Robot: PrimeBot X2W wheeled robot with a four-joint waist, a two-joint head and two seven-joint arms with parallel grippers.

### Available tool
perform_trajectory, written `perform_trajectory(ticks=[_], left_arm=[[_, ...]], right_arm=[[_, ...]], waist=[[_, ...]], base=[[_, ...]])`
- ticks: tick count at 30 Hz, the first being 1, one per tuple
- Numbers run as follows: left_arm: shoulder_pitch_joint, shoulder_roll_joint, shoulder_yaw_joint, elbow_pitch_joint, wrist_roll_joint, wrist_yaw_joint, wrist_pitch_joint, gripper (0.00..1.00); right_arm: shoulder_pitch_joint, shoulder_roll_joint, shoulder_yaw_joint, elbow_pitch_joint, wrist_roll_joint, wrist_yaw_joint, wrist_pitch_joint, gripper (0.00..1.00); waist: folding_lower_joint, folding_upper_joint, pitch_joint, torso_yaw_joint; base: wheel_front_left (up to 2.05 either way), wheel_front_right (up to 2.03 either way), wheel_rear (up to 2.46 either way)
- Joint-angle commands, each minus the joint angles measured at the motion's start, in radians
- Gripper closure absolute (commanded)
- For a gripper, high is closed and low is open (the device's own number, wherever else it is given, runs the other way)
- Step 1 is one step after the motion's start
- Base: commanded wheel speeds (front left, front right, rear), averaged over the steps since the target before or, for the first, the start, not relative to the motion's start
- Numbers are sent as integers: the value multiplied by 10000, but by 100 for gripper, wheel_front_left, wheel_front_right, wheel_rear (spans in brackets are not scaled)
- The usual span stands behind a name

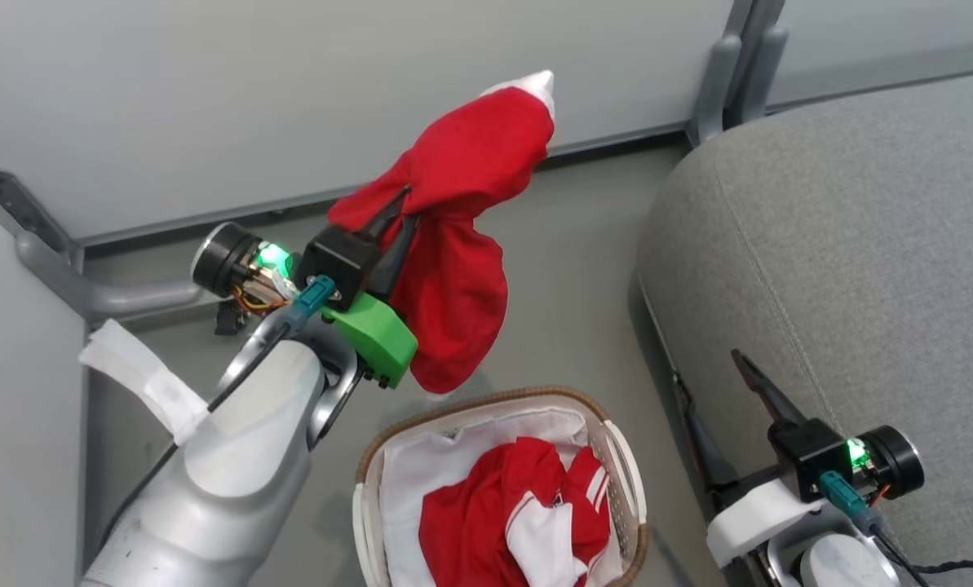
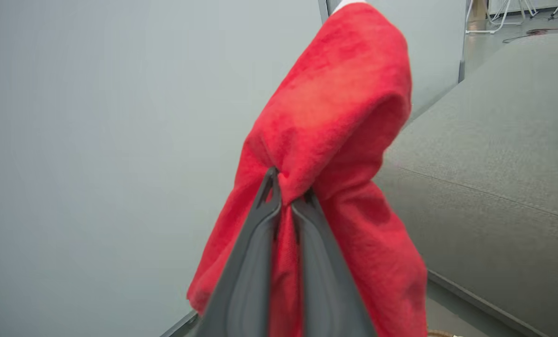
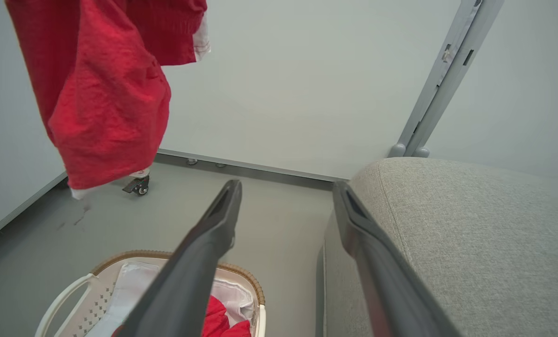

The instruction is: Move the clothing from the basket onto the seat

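The left jaws are clamped together on a bunched fold of the plain red soft fabric garment with white trim, which hangs in the air clear of the oval white perforated plastic basket with a brown woven rim, above the grey floor and well to the left of the large grey woven-fabric sofa seat. The right jaws stand wide apart and empty, low at the seat's near edge, just beside the basket. The red jersey with white-striped sleeves lies crumpled on the white liner inside the basket. The step in hand looks like the carry of the first garment. The next move calls for swinging the pale left arm rightward until the cloth reaches the open right jaws, closing them on it, then parting the left jaws
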Motion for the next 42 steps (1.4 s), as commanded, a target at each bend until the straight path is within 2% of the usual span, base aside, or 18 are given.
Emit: perform_trajectory(ticks=[1, 9, 14, 28, 36, 42], left_arm=[[-231, 142, 20, -153, -164, -43, 85, 100], [-1072, 473, 219, -870, -416, -50, 499, 100], [-1354, 449, 87, -1233, -518, -56, 709, 100], [-1637, -122, -964, -2383, -992, -70, 1169, 100], [-1370, -67, -1236, -2776, -1160, -72, 1221, 100], [-1152, -51, -1334, -2870, -1295, -30, 1239, 100]], right_arm=[[200, -47, 117, 32, 39, -10, -49, 0], [243, -41, 928, 106, 371, -10, -49, 0], [-74, -44, 1674, 198, 800, -10, -49, 0], [-2283, -45, 3819, 1492, 3064, -10, -49, 0], [-3015, -45, 4214, 1092, 4006, -10, -49, 0], [-3344, -45, 4291, 403, 4102, -8, -49, 0]], waist=[[1, 0, -1130, 439], [1, 0, -1379, 447], [1, 0, -1463, 512], [1, 0, -1553, 1192], [1, 0, -1531, 1389], [1, 0, -1519, 1439]], base=[[0, 0, 0], [0, 0, 0], [0, 0, 0], [0, 0, 0], [0, 0, 0], [0, 0, 0]])
